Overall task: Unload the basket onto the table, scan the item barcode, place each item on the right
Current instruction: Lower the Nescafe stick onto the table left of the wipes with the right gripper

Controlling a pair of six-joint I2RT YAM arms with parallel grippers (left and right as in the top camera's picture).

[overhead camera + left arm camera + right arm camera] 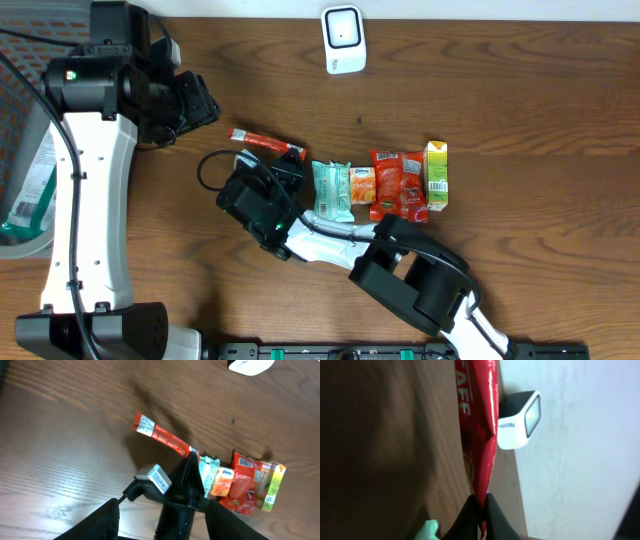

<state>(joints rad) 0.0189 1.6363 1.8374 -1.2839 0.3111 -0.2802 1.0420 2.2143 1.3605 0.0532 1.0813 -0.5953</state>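
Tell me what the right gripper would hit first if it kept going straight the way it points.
Probably the white boxy scanner, to one side of that line; depth is unclear. The right gripper is shut on the red stick packet, which sticks out ahead.

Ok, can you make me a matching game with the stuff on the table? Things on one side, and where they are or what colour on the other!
Things:
1. scanner
2. long red packet
3. tissue pack
4. juice box

Clues:
a. pinched at one end by the right gripper
b. green and yellow, at the end of the row farthest from the gripper
c. white, standing alone near the far edge of the table
d. pale teal wrapper

Pairs: 1-c, 2-a, 3-d, 4-b
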